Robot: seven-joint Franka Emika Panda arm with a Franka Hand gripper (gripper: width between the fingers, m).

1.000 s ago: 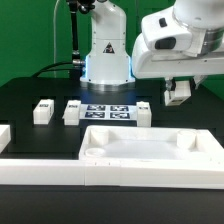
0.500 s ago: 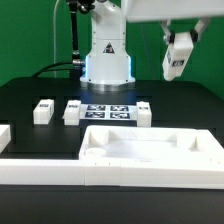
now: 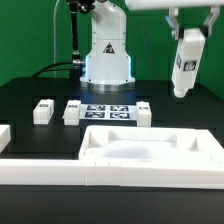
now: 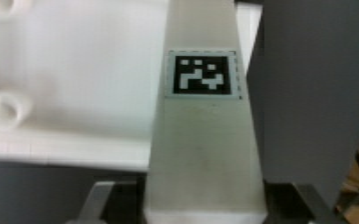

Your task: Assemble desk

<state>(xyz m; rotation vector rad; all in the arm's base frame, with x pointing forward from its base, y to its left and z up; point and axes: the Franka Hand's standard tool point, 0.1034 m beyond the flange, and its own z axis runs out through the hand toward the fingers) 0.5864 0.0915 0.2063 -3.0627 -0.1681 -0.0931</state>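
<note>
The desk top (image 3: 150, 152), a wide white tray-like panel, lies recessed face up near the front of the black table. My gripper (image 3: 184, 27) is high above the table's back right, shut on a white square-post leg (image 3: 186, 62) that hangs upright in the air. In the wrist view the leg (image 4: 201, 120) runs out from my gripper (image 4: 202, 208) and shows a black-and-white tag (image 4: 201, 75), with the desk top (image 4: 43, 95) beyond it. Three more legs lie behind the top: two on the exterior view's left (image 3: 42, 111) (image 3: 73, 111) and one right of the centre (image 3: 144, 112).
The marker board (image 3: 108, 111) lies flat between the legs, in front of the robot's base (image 3: 107, 55). A long white border bar (image 3: 110, 178) runs along the front edge, and another bar (image 3: 4, 135) sits at the exterior view's left.
My gripper has risen and shifted toward the exterior view's right with the leg. The leg has swung from tilted to hanging upright.
</note>
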